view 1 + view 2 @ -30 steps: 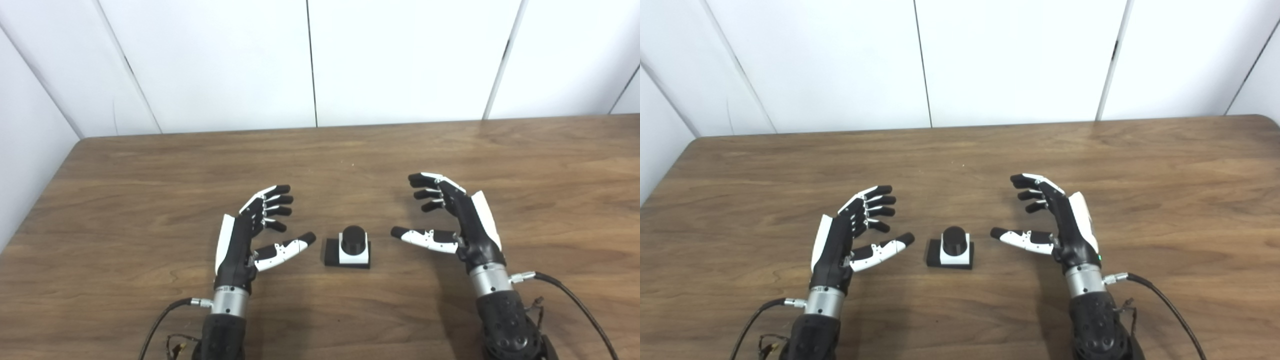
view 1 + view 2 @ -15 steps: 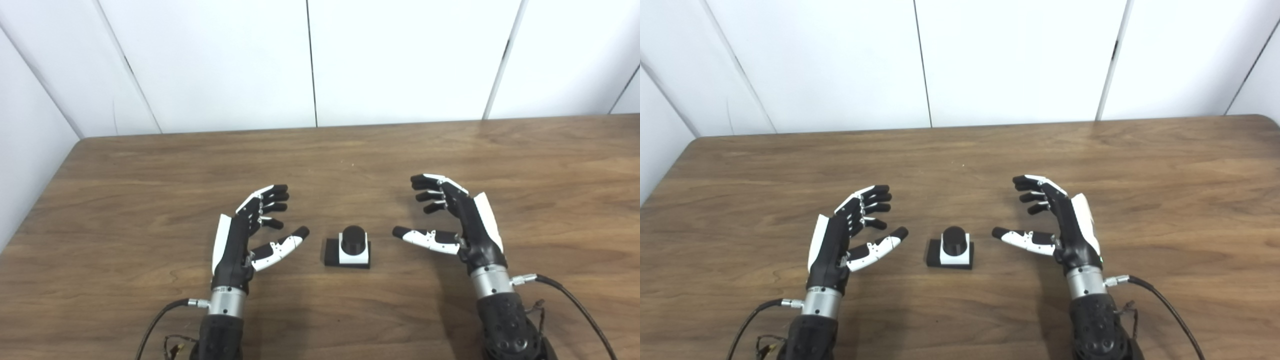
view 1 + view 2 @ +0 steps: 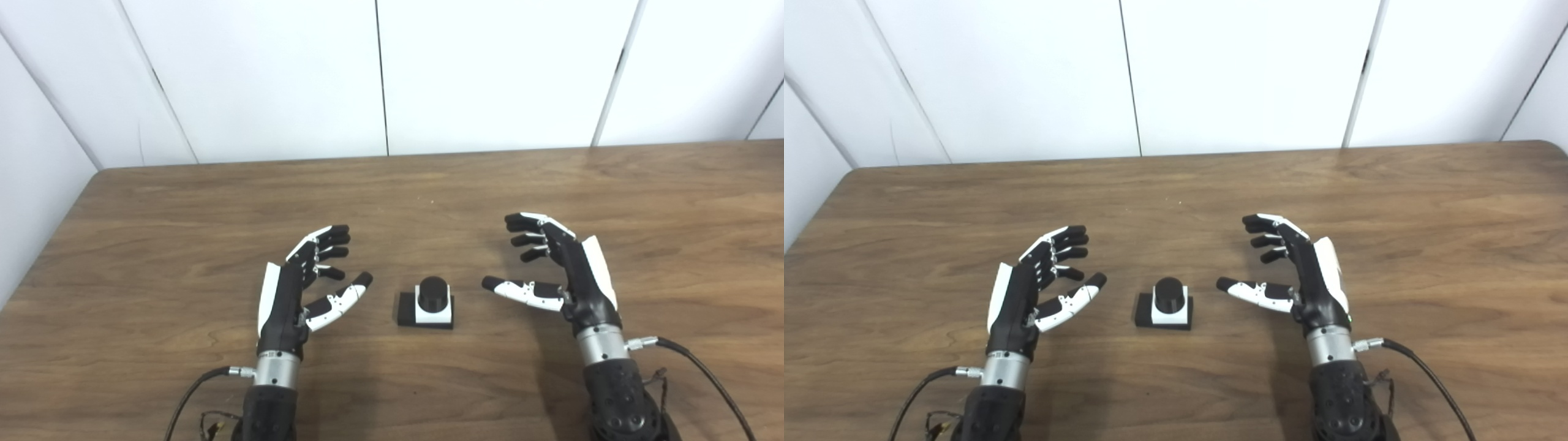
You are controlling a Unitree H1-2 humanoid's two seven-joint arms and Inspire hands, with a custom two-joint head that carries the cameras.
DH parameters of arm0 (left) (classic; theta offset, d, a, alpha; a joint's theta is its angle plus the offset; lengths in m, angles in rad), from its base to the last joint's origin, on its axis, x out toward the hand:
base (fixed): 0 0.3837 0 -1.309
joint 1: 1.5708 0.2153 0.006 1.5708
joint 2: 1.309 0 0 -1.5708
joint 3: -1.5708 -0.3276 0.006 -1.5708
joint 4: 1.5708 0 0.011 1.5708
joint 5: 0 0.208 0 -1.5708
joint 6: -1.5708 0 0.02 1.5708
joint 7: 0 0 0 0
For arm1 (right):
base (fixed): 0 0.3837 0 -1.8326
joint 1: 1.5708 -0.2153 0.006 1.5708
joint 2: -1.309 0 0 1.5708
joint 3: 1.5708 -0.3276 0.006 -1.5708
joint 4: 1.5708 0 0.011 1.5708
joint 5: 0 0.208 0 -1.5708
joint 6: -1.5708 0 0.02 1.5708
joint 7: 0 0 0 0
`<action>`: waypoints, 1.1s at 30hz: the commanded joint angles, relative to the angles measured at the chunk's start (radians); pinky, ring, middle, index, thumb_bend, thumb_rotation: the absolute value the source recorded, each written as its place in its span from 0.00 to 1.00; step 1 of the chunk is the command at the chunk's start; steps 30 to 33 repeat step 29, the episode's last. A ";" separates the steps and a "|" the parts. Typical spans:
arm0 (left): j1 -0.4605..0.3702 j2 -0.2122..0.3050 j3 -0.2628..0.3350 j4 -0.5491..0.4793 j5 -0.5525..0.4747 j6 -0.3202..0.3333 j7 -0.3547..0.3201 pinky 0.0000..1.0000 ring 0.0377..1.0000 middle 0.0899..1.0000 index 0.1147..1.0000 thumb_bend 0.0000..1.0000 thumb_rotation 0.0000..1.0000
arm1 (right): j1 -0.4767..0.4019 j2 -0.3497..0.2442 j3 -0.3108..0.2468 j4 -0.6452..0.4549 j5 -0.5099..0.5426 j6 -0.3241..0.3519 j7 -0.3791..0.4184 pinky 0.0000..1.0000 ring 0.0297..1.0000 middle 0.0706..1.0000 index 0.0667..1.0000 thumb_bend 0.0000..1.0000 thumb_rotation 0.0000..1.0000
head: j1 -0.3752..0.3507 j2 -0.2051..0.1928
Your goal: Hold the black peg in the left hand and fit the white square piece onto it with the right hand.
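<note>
The black peg (image 3: 433,292) stands upright on its flat black base on the wooden table (image 3: 184,202), midway between the two hands. The white square piece (image 3: 433,312) sits around the peg's foot, apparently pushed fully down, though the fit is hard to judge from here. The left hand (image 3: 301,282) hovers just left of the base, fingers curved and empty. The right hand (image 3: 560,269) is to its right, fingers likewise curved, holding nothing.
</note>
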 commanded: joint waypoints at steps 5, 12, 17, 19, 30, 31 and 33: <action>-0.020 -0.015 0.007 0.028 -0.010 -0.121 0.044 0.56 0.68 0.71 0.68 0.51 0.00 | -0.010 0.007 0.004 -0.007 0.024 -0.077 -0.014 0.55 0.65 0.70 0.69 0.67 0.28 | 0.002 0.004; -0.012 -0.016 0.006 0.049 -0.001 -0.161 0.056 0.61 0.69 0.70 0.68 0.50 0.11 | -0.006 0.007 0.007 0.007 0.029 -0.094 -0.017 0.56 0.67 0.71 0.70 0.67 0.33 | 0.001 0.000; -0.013 -0.013 0.006 0.057 -0.007 -0.180 0.051 0.60 0.68 0.69 0.69 0.52 0.30 | -0.005 0.008 0.002 0.005 0.033 -0.090 -0.016 0.58 0.68 0.72 0.71 0.68 0.34 | -0.002 0.003; -0.013 -0.013 0.005 0.057 -0.007 -0.179 0.046 0.59 0.68 0.69 0.71 0.53 0.36 | -0.005 0.008 0.000 0.002 0.032 -0.082 -0.014 0.58 0.69 0.73 0.71 0.68 0.34 | -0.002 0.003; -0.009 -0.013 0.009 0.046 -0.033 -0.166 0.032 0.58 0.69 0.72 0.86 0.61 0.50 | -0.003 0.005 0.003 0.004 0.051 -0.083 -0.006 0.59 0.70 0.75 0.80 0.70 0.37 | 0.002 0.004; -0.009 -0.013 0.009 0.046 -0.033 -0.166 0.032 0.58 0.69 0.72 0.86 0.61 0.50 | -0.003 0.005 0.003 0.004 0.051 -0.083 -0.006 0.59 0.70 0.75 0.80 0.70 0.37 | 0.002 0.004; -0.009 -0.013 0.009 0.046 -0.033 -0.166 0.032 0.58 0.69 0.72 0.86 0.61 0.50 | -0.003 0.005 0.003 0.004 0.051 -0.083 -0.006 0.59 0.70 0.75 0.80 0.70 0.37 | 0.002 0.004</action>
